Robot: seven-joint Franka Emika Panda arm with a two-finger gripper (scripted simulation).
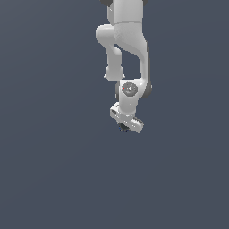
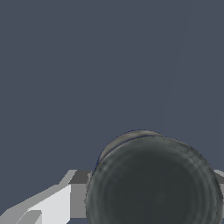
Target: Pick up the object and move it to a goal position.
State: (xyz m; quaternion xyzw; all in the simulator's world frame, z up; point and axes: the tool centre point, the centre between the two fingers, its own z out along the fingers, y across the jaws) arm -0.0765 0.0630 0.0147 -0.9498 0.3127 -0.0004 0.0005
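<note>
— Are there any containers in view?

— None that can be made out. The exterior view shows only the white arm [image 1: 127, 49] against a flat slate-grey ground, with the claw [image 1: 125, 124] at its lower end.

— And where is the object?

— In the exterior view the object [image 1: 124, 128] shows as a small dark lump tucked right under the claw's white bar, partly hidden by it. In the wrist view it [image 2: 153, 181] looms large: a dark, round, faintly glossy shape sitting directly in front of the camera, between the claw's parts.

— Do the fingers show?

— One pale finger [image 2: 48, 205] with a grey inner face runs up to the object's side, and a sliver of another peeks out at the far side.

— So the claw holds it?

— It appears to: the claw is spread wide around the object, with a finger pressed against each flank.

— Is the object on the desk?

— That cannot be told; no shadow or edge marks a surface.
</note>
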